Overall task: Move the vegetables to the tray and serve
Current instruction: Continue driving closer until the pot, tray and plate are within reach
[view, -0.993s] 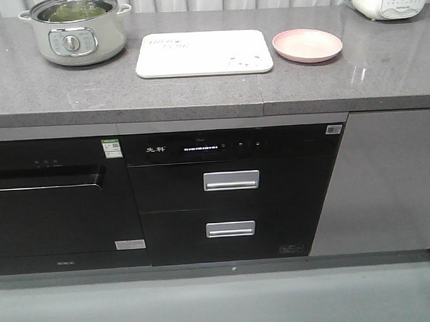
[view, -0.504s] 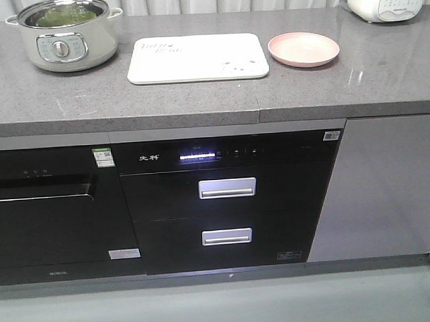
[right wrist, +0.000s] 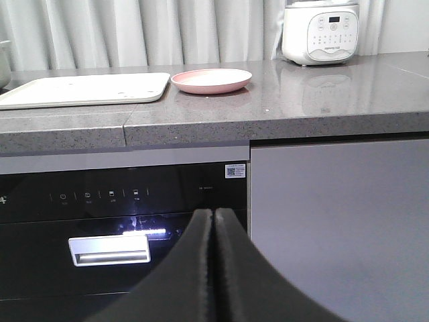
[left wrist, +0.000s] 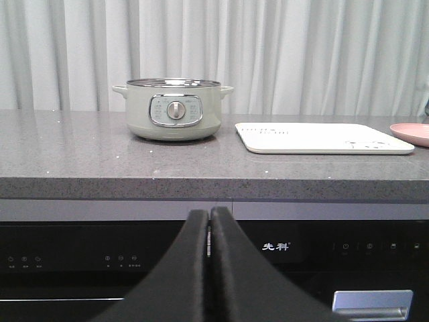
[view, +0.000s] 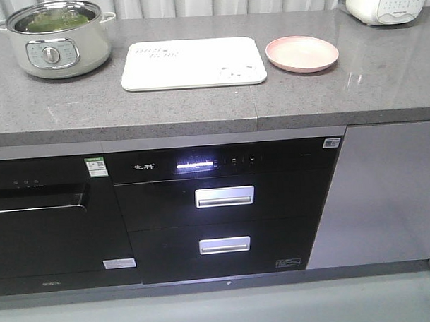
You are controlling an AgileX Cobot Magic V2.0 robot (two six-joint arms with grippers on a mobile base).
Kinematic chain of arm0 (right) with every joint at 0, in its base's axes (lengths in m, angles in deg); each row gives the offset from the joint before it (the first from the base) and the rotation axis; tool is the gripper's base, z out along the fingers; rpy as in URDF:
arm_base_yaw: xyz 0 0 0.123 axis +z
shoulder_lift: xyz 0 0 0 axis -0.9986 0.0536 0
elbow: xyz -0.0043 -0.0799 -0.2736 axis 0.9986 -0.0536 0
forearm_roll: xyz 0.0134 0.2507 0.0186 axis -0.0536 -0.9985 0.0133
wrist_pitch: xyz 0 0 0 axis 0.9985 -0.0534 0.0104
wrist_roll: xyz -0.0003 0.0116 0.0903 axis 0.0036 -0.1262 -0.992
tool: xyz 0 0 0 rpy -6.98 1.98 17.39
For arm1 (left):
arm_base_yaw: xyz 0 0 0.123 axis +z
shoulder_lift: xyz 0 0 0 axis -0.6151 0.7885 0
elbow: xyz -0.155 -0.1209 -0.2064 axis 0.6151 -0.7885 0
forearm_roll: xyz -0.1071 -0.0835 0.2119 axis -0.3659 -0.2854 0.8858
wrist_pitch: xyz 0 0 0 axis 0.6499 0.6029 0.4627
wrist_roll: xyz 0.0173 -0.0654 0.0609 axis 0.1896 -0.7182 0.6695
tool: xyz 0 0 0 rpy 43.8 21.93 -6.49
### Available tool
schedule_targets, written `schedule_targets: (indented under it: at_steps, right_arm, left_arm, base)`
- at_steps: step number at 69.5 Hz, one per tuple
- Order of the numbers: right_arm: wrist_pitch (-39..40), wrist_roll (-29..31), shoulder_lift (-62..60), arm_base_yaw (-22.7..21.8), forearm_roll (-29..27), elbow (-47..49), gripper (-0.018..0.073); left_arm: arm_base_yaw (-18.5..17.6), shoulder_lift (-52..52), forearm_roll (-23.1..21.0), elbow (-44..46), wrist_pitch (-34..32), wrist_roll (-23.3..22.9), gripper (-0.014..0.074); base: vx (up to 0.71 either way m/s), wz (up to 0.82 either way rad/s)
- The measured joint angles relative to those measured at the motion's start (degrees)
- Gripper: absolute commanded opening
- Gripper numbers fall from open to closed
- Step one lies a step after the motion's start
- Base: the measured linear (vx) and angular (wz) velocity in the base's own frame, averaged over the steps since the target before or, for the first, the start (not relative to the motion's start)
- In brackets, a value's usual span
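Evidently stood at the very beginning of the task, with no leaf on the tray (view: 192,63) yet. Found the vegetables (view: 53,20) lying inside the pale green pot (view: 55,46) at the left end of the grey counter (view: 199,105). Found the tray just beside the pot, to its right, bare, and the pink plate (view: 302,53) near the tray's other end.

Held the left gripper (left wrist: 210,221) clenched, finger against finger, with nothing between. Held the right gripper (right wrist: 214,218) the same way, empty also. Hung both higher than the counter top, well apart from the pot.

Judged the approach to the pot as the step in hand. Needed next, probably, to lift the left arm above the pot, to release its fingers, and to come down into the pot from above, because of the high wall around the leaves. Needed also a gentle pinch, judging such leaves soft and easy to tear.

Saw the green of the vegetables only from the front-facing view, looking down into the pot. Got from the left wrist view only the pot's side, with its dial and two handles, and nothing of the contents. Got from the right wrist view hardly any of the pot, but plainly the plate and the white rice cooker (right wrist: 320,33) at the far right.
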State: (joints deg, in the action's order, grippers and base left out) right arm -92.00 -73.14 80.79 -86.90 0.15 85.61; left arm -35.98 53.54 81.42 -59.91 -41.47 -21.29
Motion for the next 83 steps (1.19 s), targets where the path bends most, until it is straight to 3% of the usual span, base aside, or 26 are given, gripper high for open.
schedule_targets:
  at_steps: [83]
  right_arm:
    - [0.00,0.00,0.00,0.00,0.00,0.00,-0.0003]
  left_arm:
    - [0.00,0.00,0.00,0.00,0.00,0.00,-0.0006]
  base:
    - [0.06,0.01]
